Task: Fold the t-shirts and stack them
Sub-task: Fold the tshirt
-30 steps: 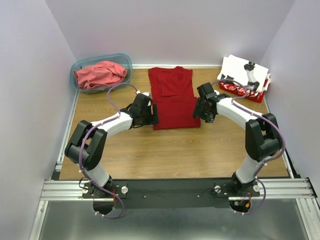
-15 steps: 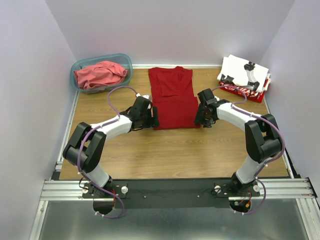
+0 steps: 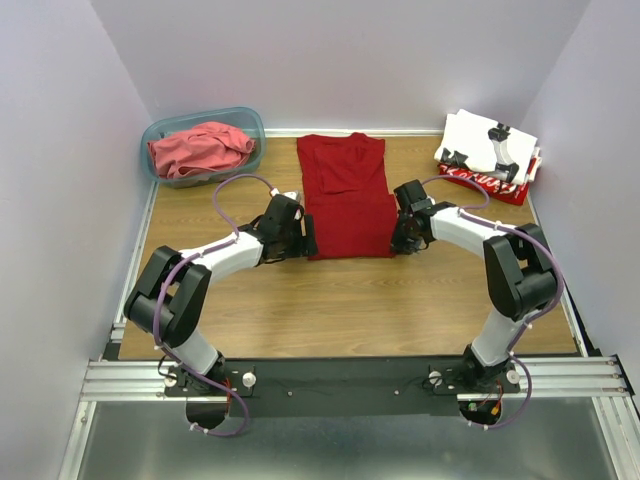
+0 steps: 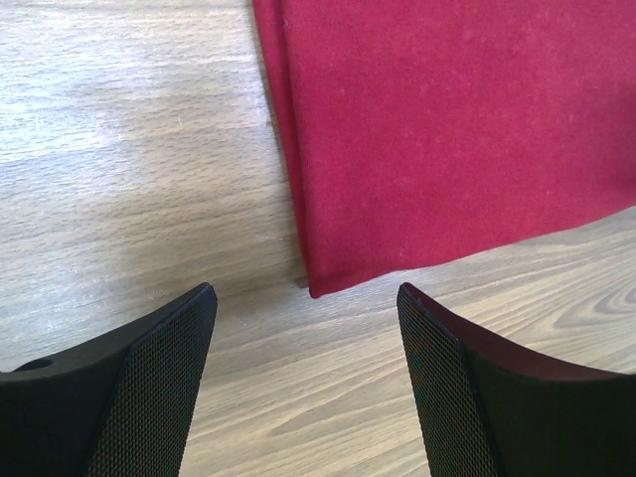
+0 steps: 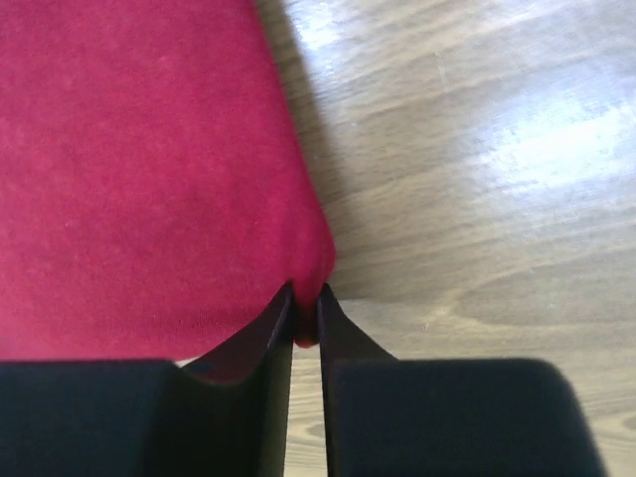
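Note:
A plain deep red t-shirt (image 3: 345,195) lies folded into a long strip at the middle of the table. My right gripper (image 3: 398,243) is shut on its near right corner (image 5: 310,298), the cloth pinched between the fingers. My left gripper (image 3: 309,243) stands open just short of the near left corner (image 4: 316,286), touching nothing. A paler coral-red t-shirt (image 3: 200,148) sits bunched in the teal tub (image 3: 152,135) at the back left. At the back right a white t-shirt with black prints (image 3: 490,145) lies folded on a red one (image 3: 490,184).
The tub stands against the back left wall. The stack of two folded shirts sits in the back right corner. Bare wooden tabletop (image 3: 340,300) stretches between the red shirt and the arm bases.
My right gripper dropped to the shirt's near right corner and shut on it. The left gripper shifted slightly toward the near left corner and stayed open.

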Available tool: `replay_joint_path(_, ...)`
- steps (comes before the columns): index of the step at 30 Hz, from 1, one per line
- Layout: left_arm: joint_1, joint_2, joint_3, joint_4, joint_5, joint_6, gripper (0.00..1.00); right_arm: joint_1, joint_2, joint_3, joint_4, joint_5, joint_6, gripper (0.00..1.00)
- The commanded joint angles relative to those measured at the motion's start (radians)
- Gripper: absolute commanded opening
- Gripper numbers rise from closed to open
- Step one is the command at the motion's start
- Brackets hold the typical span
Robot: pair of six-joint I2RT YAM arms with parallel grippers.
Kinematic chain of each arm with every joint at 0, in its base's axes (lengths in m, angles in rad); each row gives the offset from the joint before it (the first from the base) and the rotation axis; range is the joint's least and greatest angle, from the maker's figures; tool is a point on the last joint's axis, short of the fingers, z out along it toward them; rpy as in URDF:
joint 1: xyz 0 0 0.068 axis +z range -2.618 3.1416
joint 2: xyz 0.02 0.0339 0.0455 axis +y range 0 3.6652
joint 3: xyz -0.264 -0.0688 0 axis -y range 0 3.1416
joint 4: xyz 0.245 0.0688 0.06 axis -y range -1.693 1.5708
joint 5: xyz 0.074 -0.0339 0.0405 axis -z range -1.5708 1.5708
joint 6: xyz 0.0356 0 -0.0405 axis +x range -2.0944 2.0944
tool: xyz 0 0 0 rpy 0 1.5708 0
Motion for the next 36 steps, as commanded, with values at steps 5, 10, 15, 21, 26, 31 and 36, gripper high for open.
replay_joint_path(5, -0.017, 0.007, 0.005, 0.008, -0.067, -0.014, 0.78, -0.004, 0.044, -0.05, -0.009, -0.035, -0.006, 0.1)
replay_joint_path(10, -0.029, 0.039, 0.026, -0.01, -0.081, -0.021, 0.69, -0.004, 0.038, -0.056, -0.01, -0.04, -0.003, 0.09)
replay_joint_path(15, -0.054, 0.068, 0.046, -0.018, -0.092, -0.024, 0.64, -0.004, 0.031, -0.056, -0.01, -0.04, -0.003, 0.08)
replay_joint_path(21, -0.065, 0.116, 0.051, -0.029, -0.118, -0.041, 0.62, -0.004, 0.023, -0.055, -0.01, -0.046, 0.0, 0.08)
replay_joint_path(26, -0.072, 0.142, 0.054, -0.033, -0.129, -0.038, 0.5, -0.005, 0.012, -0.056, -0.01, -0.045, 0.002, 0.08)
replay_joint_path(31, -0.086, 0.14, 0.051, -0.05, -0.14, -0.035, 0.4, -0.005, 0.005, -0.055, -0.01, -0.051, 0.003, 0.08)
replay_joint_path(36, -0.112, 0.149, 0.031, -0.045, -0.127, -0.047, 0.36, -0.004, 0.001, -0.047, -0.01, -0.055, 0.003, 0.06)
